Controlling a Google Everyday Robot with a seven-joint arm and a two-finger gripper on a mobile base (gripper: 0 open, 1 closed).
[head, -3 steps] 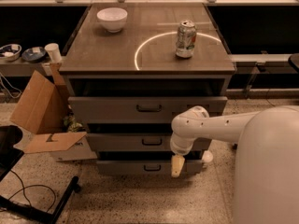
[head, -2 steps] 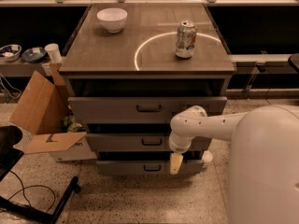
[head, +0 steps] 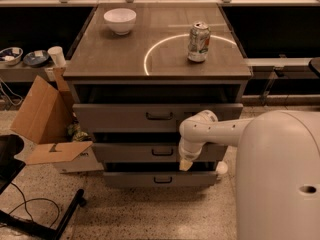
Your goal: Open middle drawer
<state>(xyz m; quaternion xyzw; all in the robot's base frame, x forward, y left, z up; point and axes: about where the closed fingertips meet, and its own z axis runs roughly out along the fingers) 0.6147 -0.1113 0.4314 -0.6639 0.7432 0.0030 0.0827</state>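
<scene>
hand (head: 186,164) mostly hidden beneath arm (head: 220,131), at middle drawer (head: 130,153)

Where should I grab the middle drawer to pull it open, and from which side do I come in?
Take the small dark handle centred on the front of the middle drawer. It looks like the only raised part of a flat face, so come straight in from the front. The gripper sits just right of and below it, so it would likely need to shift left and up a little.

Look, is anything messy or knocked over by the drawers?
Only the cardboard box on the floor left of the cabinet: it stands upright with flaps splayed open. The can and bowl stand upright on top, nothing spilled. The gripper hangs in front of the middle drawer, right of its handle.
</scene>
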